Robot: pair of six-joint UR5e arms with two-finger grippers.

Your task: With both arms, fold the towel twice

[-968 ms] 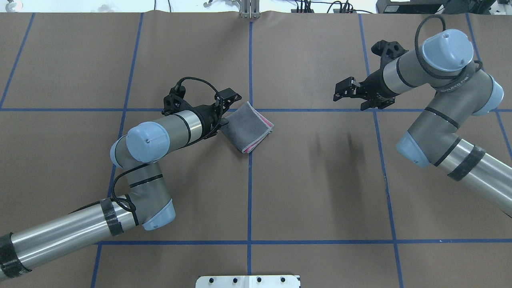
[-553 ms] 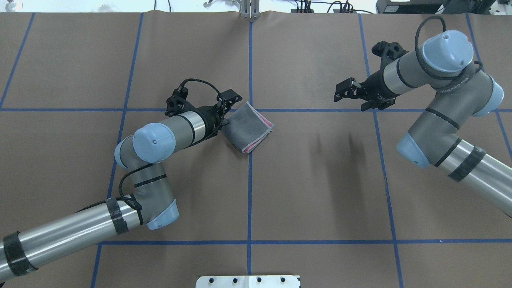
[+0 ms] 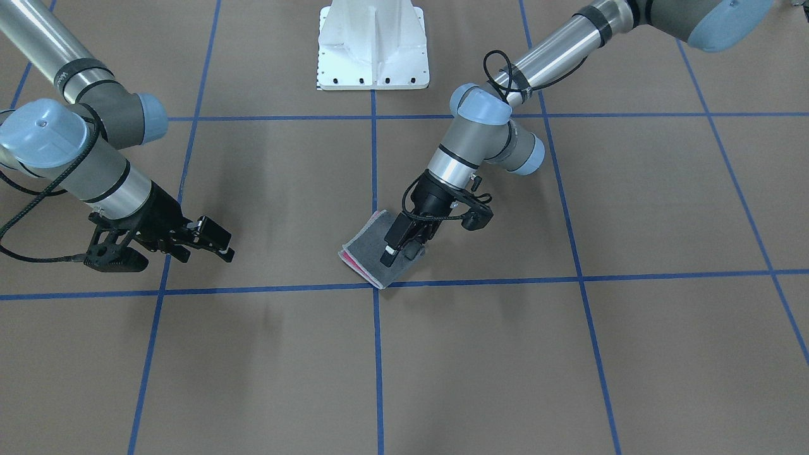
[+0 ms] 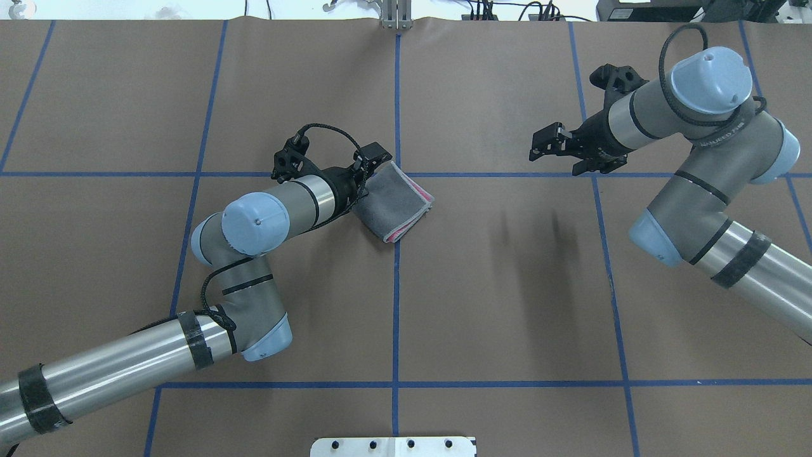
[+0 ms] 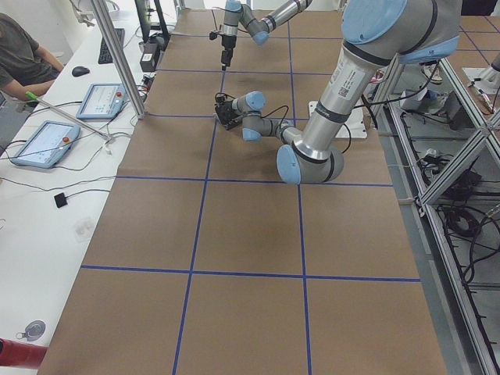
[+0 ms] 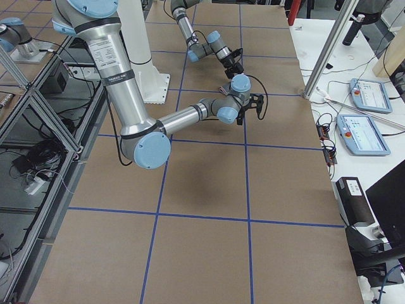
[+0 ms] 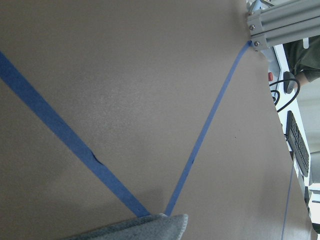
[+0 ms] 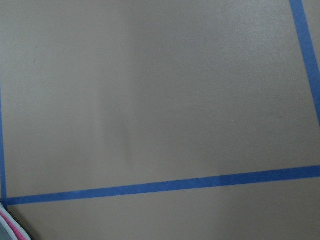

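Since 1 second ago the left arm [image 4: 298, 198] is advancing toward 2 o'clock in the overhead view, carrying the left claw [image 3: 398, 253] from beside the towel [image 4: 399, 203] over its 9 o'clock edge, while the right arm [image 4: 634, 114] is keeping its place. The towel is lying flat on the surface [image 4: 507, 285] as a small grey packet with pink showing along its 3 and 6 o'clock edges, at the crossing of 2 blue tape lines [image 4: 396, 285]. Judging by the layers, both folds are looking done, so the left claw is probably coming to press or square the packet rather than lift it. In the front view its fingers are standing wide apart, tips hovering over the grey face and gripping nothing. The right claw [image 4: 544, 143] is hovering well apart at the towel's 3 o'clock, fingers spread and empty, likely waiting clear of the work.
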